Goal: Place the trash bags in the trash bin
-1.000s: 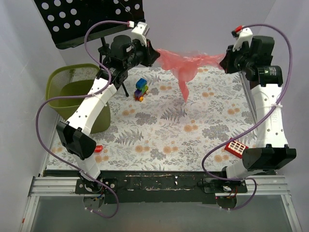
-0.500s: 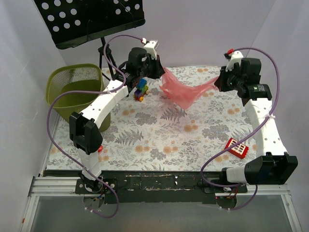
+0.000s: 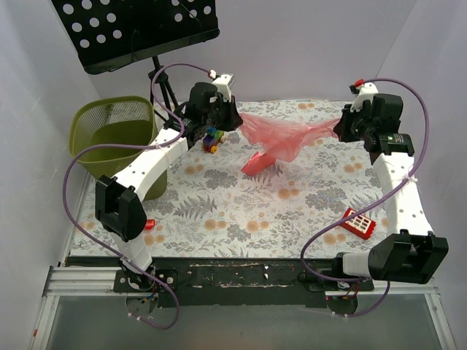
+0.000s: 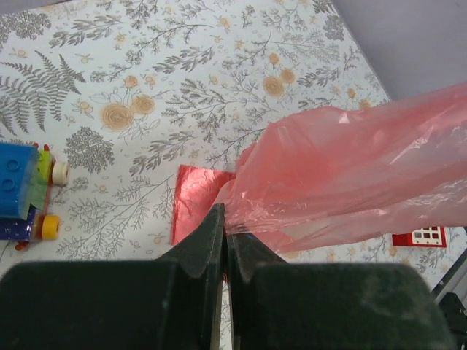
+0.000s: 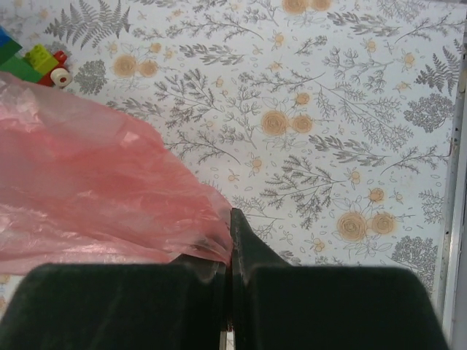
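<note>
A red-pink trash bag (image 3: 284, 137) hangs stretched between my two grippers above the back of the table. My left gripper (image 3: 235, 121) is shut on its left end (image 4: 328, 175), jaws pinched tight on the film. My right gripper (image 3: 341, 126) is shut on its right end (image 5: 95, 182). A flatter, deeper red end of the bag (image 3: 255, 163) lies on the tablecloth below, seen as a red rectangle in the left wrist view (image 4: 195, 204). The olive-green mesh trash bin (image 3: 82, 120) stands at the far left, apart from both grippers.
A toy train of coloured blocks (image 3: 212, 138) sits just below the left gripper. A red block with white grid squares (image 3: 357, 223) lies at the right front. A small red stick (image 3: 149, 223) lies by the left arm. A black perforated music stand (image 3: 139, 29) rises behind the bin.
Both grippers have come lower with the bag still held. The bag sags more, and its hanging end now lies on the tablecloth.
</note>
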{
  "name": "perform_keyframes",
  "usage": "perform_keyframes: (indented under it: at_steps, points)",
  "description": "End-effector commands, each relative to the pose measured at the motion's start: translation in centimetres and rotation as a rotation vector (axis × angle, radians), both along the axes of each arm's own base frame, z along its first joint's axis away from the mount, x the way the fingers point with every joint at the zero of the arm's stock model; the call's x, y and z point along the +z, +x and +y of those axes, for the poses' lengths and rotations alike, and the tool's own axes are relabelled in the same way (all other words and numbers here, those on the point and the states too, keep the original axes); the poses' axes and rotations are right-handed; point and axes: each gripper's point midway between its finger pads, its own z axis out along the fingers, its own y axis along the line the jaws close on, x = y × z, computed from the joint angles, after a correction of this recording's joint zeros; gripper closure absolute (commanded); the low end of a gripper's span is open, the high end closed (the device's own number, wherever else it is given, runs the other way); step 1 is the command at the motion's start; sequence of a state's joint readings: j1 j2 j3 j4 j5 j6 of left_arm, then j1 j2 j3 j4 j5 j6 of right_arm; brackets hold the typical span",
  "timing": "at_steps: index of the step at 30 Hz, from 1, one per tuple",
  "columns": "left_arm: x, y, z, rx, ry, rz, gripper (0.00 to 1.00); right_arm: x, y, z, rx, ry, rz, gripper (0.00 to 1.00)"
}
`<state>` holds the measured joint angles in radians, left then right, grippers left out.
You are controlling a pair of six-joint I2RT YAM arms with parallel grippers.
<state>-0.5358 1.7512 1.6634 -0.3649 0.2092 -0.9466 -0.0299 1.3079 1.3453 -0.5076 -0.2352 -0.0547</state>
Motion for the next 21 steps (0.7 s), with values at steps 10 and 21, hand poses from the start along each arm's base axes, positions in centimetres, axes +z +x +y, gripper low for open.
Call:
perform_keyframes:
  at_steps: [10,21]
  points:
    - [29.8,4.0,-2.5,-0.042,-0.379,-0.8,1.0,26.1,7.2,1.7,0.129,0.143,-0.589,0.99]
    - [2.9,-11.6,-3.8,-0.389,0.139,-0.779,1.0,0.2,-8.9,7.0,0.406,-0.205,-0.44,0.99]
